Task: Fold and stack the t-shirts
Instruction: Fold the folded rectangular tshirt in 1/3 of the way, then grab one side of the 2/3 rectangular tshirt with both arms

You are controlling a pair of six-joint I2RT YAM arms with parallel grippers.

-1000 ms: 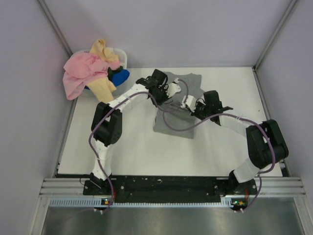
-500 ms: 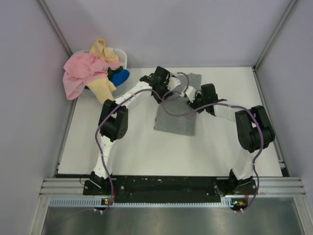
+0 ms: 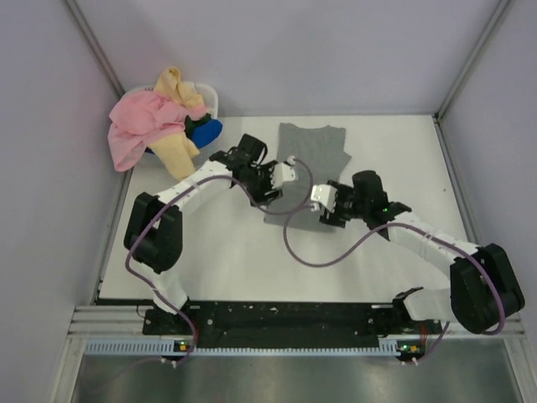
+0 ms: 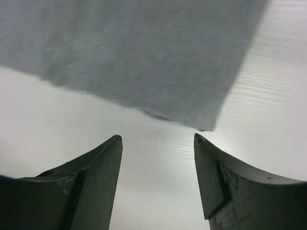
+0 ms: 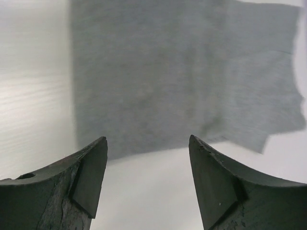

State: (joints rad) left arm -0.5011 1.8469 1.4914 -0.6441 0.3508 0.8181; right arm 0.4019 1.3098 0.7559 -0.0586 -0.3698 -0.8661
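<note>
Cloth first: grey t-shirt lies flat on the table, toward the far middle. Its near edge is partly hidden under my two wrists in the top view.

Other t-shirts, pink, pale yellow and blue, are heaped in and over the white basket at the far left, well apart from the work.

Left gripper: fingers spread, nothing between them. It hovers just off the shirt's left edge. Its wrist view shows a shirt corner ahead of the fingertips, not touching them.

Right gripper: also spread and empty, low over the near end. Its wrist view shows the shirt's right edge running across just beyond the fingertips, with a sleeve jutting out to the right.

Judgement: the step in hand is taking hold of the grey shirt's near end for a fold. No stack exists yet, so the task is early.

- Set each gripper on its own corner, not mid-edge, so the hem lifts straight.
- Slide the lower finger under the cloth along the table; soft cotton bunches if pushed.
- Close both before either lifts.
- Lift only enough to clear, then carry both ends together toward the collar.
- Risk: an uneven pull skews the fold, and a loose sleeve may drag out sideways.
</note>
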